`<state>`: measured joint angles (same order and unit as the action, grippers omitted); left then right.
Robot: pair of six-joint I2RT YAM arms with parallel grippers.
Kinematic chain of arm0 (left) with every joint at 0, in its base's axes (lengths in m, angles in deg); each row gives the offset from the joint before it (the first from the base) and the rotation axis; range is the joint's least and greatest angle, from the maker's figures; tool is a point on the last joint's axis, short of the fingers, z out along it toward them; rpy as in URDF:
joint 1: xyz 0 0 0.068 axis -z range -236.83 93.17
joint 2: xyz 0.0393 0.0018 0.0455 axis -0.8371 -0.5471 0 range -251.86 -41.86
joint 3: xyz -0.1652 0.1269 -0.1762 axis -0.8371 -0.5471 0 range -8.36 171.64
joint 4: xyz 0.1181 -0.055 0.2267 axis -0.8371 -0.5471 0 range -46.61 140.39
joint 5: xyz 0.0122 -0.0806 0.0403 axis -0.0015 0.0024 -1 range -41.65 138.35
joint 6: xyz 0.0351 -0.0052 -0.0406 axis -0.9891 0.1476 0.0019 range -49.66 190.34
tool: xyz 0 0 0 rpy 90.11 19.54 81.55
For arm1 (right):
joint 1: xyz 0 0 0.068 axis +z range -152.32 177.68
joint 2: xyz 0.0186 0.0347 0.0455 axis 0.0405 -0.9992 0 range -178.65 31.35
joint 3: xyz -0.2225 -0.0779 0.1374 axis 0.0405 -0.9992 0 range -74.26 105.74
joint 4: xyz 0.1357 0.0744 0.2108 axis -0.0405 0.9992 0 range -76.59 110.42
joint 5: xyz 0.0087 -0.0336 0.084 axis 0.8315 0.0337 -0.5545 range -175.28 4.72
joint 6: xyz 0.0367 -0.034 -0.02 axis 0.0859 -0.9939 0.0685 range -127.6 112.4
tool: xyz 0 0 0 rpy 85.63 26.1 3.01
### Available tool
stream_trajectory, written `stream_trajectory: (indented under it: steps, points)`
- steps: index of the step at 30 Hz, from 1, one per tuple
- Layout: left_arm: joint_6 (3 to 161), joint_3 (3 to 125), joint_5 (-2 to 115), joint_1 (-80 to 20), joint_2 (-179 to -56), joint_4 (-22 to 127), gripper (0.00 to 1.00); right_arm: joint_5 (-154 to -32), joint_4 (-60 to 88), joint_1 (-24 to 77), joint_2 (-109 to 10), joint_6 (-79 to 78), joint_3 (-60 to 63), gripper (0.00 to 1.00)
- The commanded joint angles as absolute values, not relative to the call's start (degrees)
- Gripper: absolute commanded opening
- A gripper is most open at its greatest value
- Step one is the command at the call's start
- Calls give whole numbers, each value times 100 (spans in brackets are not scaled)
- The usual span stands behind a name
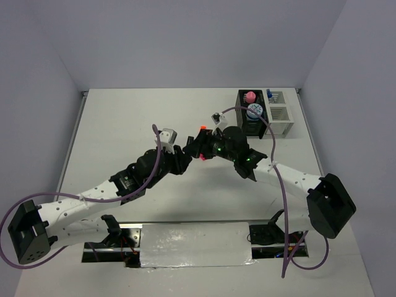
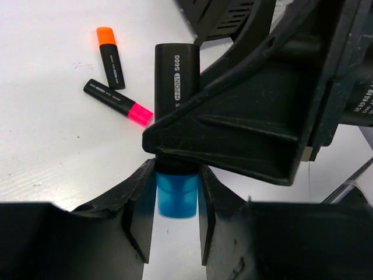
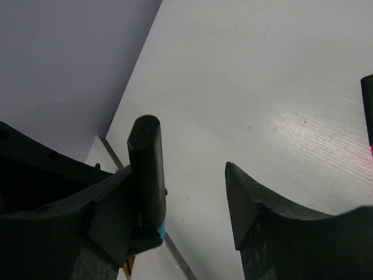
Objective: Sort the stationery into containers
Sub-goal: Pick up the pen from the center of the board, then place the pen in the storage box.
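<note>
The blue-ended marker hung above the table near its middle, where the two arms met. The left gripper was clamped on the marker's blue cap, one finger pressed to each side. The marker's black barrel reached into the right gripper, whose jaws stood apart. The barrel lay against one finger, with a clear gap to the other (so no grip from that side).

On the table just beyond lay the orange-ended marker and the pink-ended marker, touching each other, each at its own angle.

Well apart, towards the far right of the table, stood the black box with the white box touching its right side. A pink-capped tube and a blue tape roll showed inside the black one.
</note>
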<state>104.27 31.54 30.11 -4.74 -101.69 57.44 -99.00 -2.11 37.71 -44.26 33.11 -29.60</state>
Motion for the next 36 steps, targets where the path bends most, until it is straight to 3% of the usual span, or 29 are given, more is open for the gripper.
stream_trajectory:
  steps: [1,4,5,6,7,8,9,10,15,20,27,36]
  points:
    - [10251,3119,3305,-480,-10233,6234,0,-9890,-794,3846,-4555,3292,-2759,65]
    - [10225,3162,3297,-480,-10338,6243,7,-10083,-1127,3846,-4643,3292,-2803,29]
    - [10207,3189,3262,-480,-10356,6191,11,-10110,-1198,3855,-4661,3283,-2821,6]
    - [10198,3233,3122,-480,-10426,6138,29,-10136,-1294,3846,-4678,3257,-2821,0]
    - [10181,3355,3034,-480,-10461,6076,42,-10180,-1321,3803,-4696,3213,-2829,0]
    - [10146,3547,2833,-480,-10557,5928,79,-10076,-1313,3750,-4696,3134,-2847,0]
    - [10180,3549,2683,-489,-10602,5761,96,-10075,-1304,3671,-4679,3116,-2847,0]
    - [10215,3871,2551,-489,-10672,5577,99,-9936,-1313,3566,-4661,3081,-2899,0]
    - [10505,5015,1970,-524,-10936,3758,99,-8856,-813,2222,-4249,2109,-2777,0]
    - [11050,4861,1740,-690,-10656,2798,99,-7011,-741,1020,-3870,1315,-2523,0]
    - [10919,4341,2154,-735,-10338,3017,99,-6665,-539,-186,-4466,998,-1679,0]
    - [10725,4735,1909,-857,-10830,2579,99,-6638,-249,-750,-5723,462,-624,1]
